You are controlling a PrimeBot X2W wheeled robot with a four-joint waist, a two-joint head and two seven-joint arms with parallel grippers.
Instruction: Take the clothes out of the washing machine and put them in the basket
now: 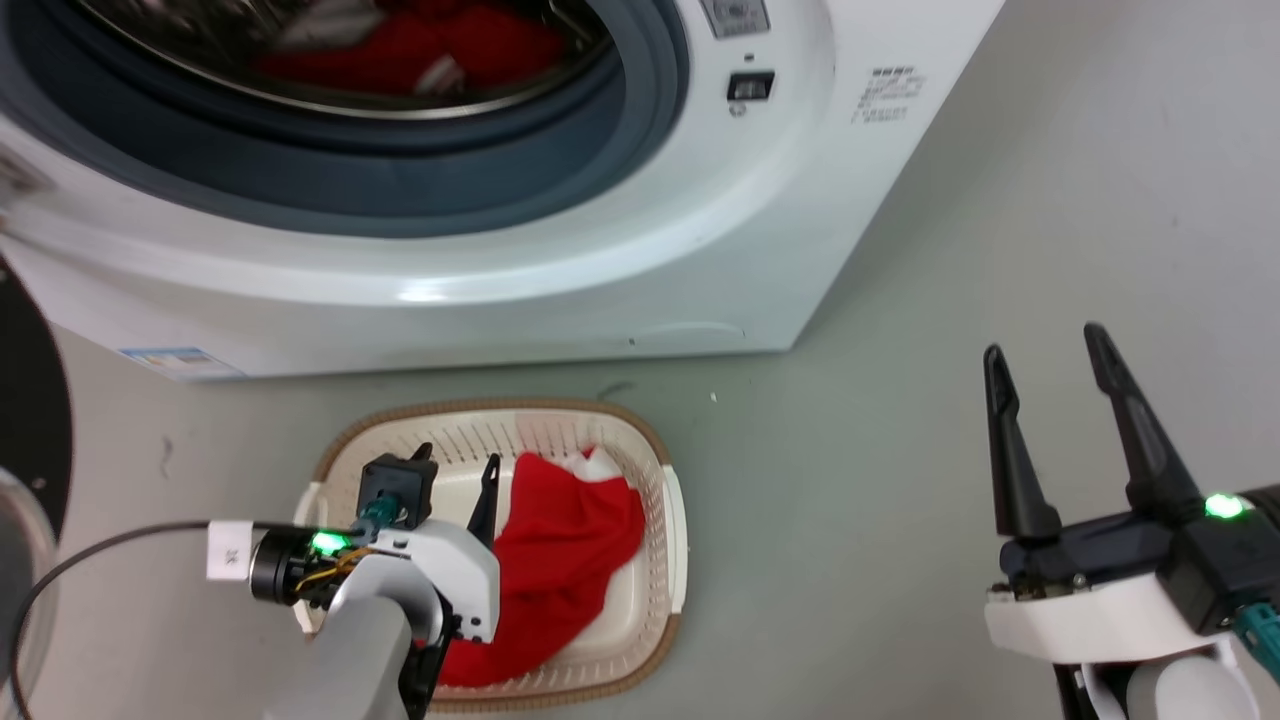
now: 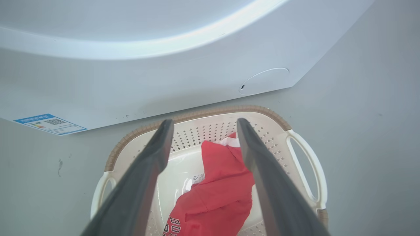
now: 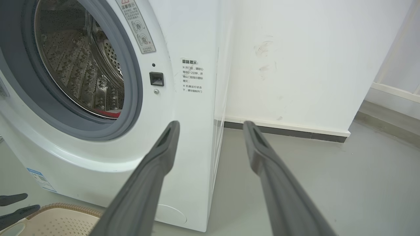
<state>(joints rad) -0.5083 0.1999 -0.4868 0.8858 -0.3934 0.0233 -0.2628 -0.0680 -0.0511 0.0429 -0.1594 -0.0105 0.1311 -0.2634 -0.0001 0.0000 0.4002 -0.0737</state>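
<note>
The washing machine stands with its porthole open, and red clothes lie in the drum. In the right wrist view a red sliver of them shows at the drum's lower lip. The cream basket sits on the floor in front, holding one red garment with white lettering. My left gripper hangs open and empty above the basket's left half. My right gripper is open and empty over bare floor to the right, pointing at the washing machine's front right corner.
The black-rimmed glass door stands open at the far left. A white wall with a dark baseboard runs behind and right of the machine. Grey floor lies between the basket and my right gripper.
</note>
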